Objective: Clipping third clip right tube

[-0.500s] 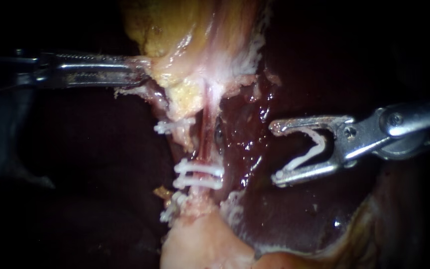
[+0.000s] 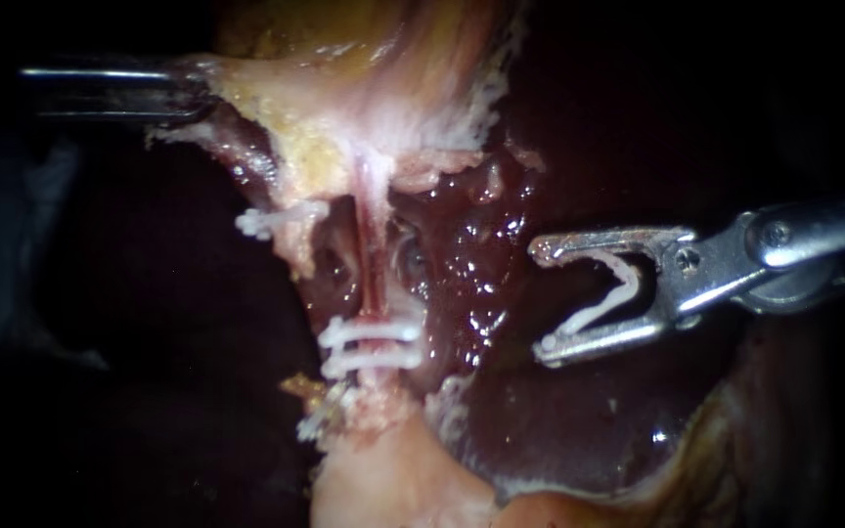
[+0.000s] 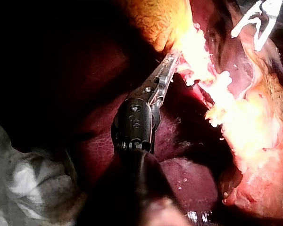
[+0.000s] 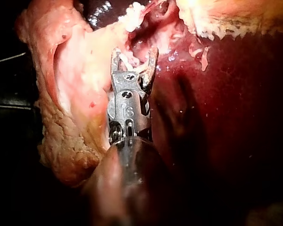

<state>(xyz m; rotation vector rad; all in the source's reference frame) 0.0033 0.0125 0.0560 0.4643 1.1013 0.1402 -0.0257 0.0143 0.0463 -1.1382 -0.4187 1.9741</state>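
The right tube [image 2: 374, 269] already carries two white clips [image 2: 372, 344], while the third clip [image 2: 626, 279] is not yet on it, held in the wide pincer of the right instrument [image 2: 543, 298] near the tube over the wet liver [image 2: 559, 430], and the left instrument [image 2: 183, 90] has its pincer clamped on the gallbladder [image 2: 344, 117], with darkness all around.

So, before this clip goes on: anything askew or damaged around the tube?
Nothing stands out. Two clips sit parallel across the tube; the right instrument holds an open clip clear of it, and the left instrument grips tissue.
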